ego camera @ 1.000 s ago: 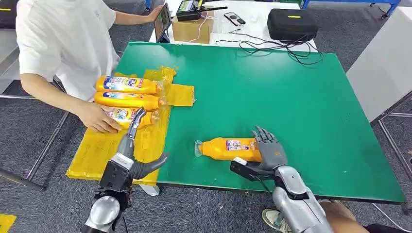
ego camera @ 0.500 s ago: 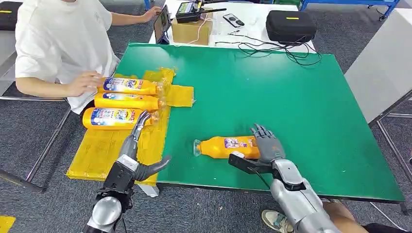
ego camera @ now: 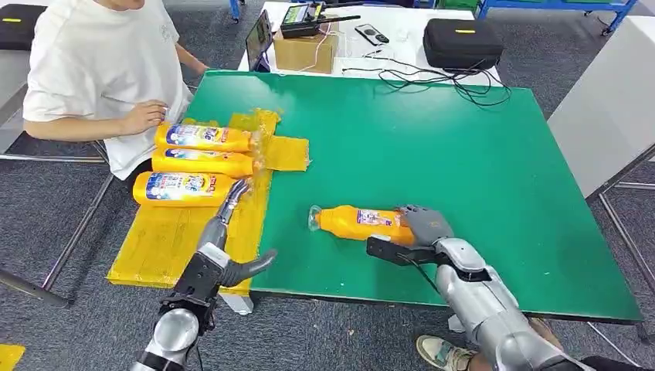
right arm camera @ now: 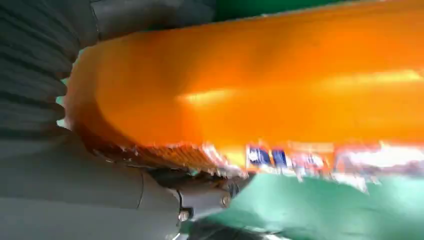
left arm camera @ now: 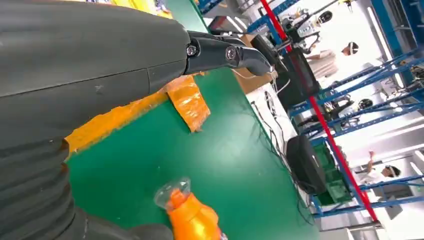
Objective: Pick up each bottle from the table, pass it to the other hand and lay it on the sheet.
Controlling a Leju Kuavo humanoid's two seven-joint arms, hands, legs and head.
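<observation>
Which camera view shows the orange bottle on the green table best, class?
The head view: the whole bottle lies on its side with the right hand gripping its base. The left wrist view catches just its clear cap and neck; the right wrist view is a blurred close-up of its body.

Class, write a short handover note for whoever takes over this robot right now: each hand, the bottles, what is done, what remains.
Right hand grips the base end of the orange bottle lying on the green table.
Left hand is open, holding nothing, above the yellow sheet.
Done: three bottles lie side by side on the sheet.
Left: lift this bottle, pass it to the left hand, lay it on the sheet.
</observation>
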